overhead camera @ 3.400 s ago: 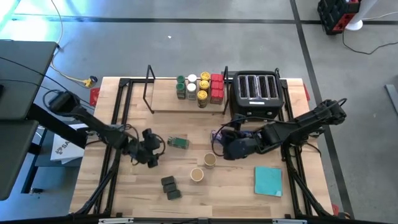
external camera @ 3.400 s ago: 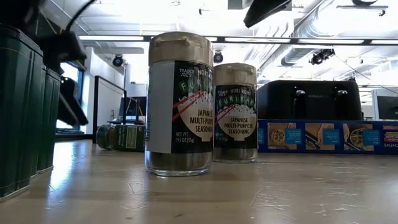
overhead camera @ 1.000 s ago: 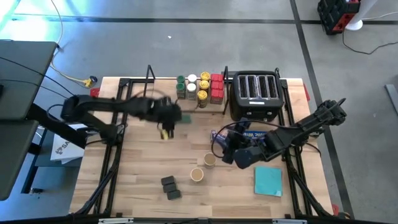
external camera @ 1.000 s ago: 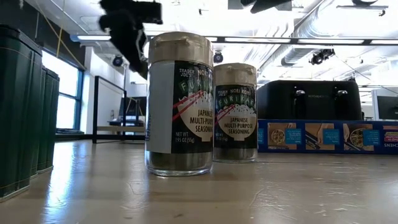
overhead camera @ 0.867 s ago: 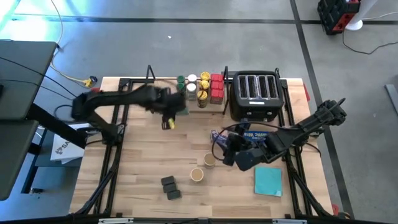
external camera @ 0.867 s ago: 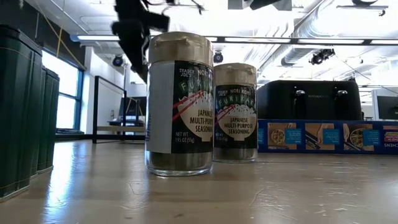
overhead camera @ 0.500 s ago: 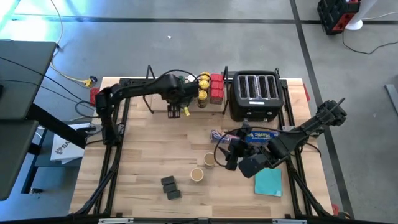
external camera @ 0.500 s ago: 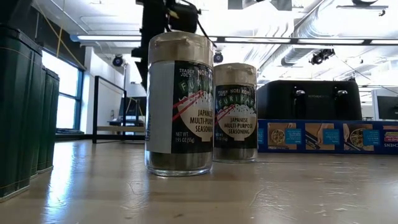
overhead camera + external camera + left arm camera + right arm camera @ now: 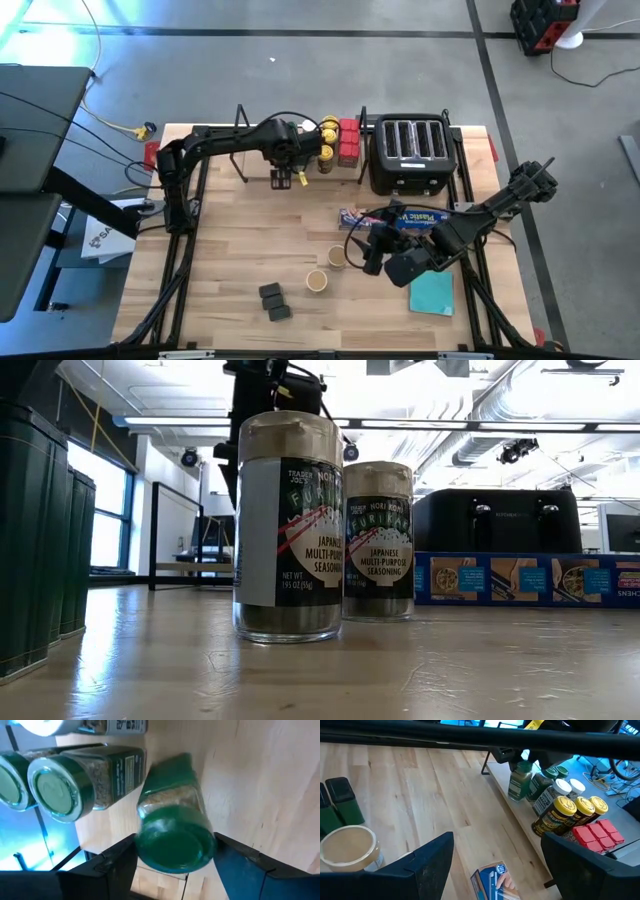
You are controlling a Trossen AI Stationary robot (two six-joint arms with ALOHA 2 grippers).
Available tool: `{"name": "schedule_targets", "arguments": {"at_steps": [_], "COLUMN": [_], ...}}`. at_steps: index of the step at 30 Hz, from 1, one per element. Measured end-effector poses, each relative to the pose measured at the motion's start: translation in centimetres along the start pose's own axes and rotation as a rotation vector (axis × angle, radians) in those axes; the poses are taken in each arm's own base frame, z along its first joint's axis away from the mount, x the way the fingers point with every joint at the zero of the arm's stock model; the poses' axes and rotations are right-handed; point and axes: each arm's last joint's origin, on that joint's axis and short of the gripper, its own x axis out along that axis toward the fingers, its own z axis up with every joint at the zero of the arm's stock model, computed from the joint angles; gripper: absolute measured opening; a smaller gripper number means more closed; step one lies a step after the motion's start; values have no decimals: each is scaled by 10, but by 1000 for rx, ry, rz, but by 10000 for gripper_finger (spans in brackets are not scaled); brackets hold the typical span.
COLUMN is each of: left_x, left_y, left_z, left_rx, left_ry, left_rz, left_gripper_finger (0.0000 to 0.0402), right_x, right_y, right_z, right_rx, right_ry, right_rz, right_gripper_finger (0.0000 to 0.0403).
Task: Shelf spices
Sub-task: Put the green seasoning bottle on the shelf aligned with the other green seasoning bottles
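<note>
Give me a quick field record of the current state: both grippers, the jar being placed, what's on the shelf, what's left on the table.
left gripper: at the shelf, fingers on either side of a green-lidded jar; grip or release unclear
jar being placed: standing on the shelf board beside other green-lidded jars
right gripper: open, empty, above the table near the blue box
on shelf: yellow-lidded jars, red tins, white-lidded jars
left on table: two tan-lidded jars, three dark blocks

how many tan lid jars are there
2 tan-lid jars: one on the open table near the front, the other just behind it, beside the right gripper. The left arm over the shelf may hide more.
</note>
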Motion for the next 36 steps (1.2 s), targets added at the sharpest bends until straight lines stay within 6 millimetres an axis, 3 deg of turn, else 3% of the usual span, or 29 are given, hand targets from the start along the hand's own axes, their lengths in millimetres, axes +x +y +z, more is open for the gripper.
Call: {"name": "schedule_targets", "arguments": {"at_steps": [11,28,32,36], "left_x": [0,-2,-13,-39], "left_y": [4,5,6,9], "left_z": [4,-6,-16,-35], "left_rx": [24,31,-43,-195], "left_ry": [-18,102,80,-34], "left_rz": [98,226,191,117], "left_gripper_finger": [255,209,208,208], "right_x": [0,0,0,-4], "right_y": [0,0,0,0], "right_z": [0,0,-1,-6], "right_rx": [1,0,-5,-2], "right_ry": [0,4,12,38], "right_rz": [0,6,3,1], "right_gripper_finger": [296,296,296,296]}}
